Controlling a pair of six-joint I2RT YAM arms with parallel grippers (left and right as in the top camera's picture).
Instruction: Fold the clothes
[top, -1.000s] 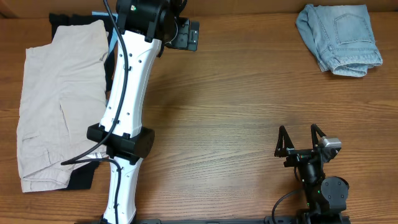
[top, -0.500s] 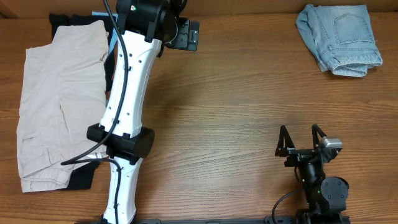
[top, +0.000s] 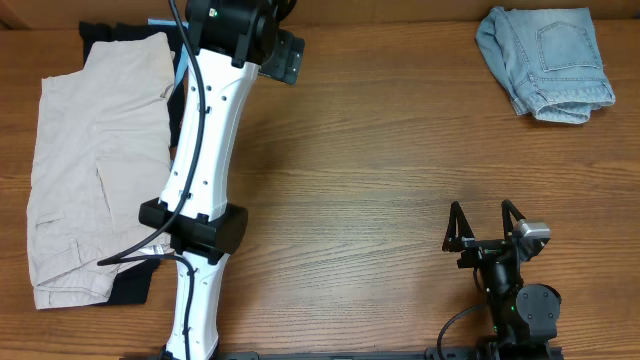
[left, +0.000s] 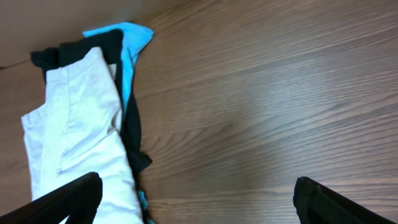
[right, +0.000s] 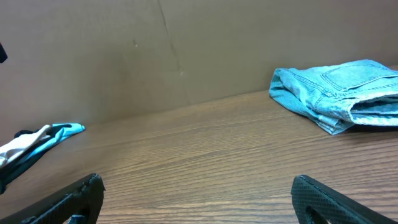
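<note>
The denim shorts lay bunched far right on the counter; beige shorts covered a black garment and blue garment at left. Left pincer and right pincer stood spread.

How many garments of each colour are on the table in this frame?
Light-blue denim shorts: 1
Beige shorts: 1
Black garment: 1, mostly under the beige
Bright-blue garment: 1, mostly hidden
Total: 4

Black garment mostly under beige shorts
</note>
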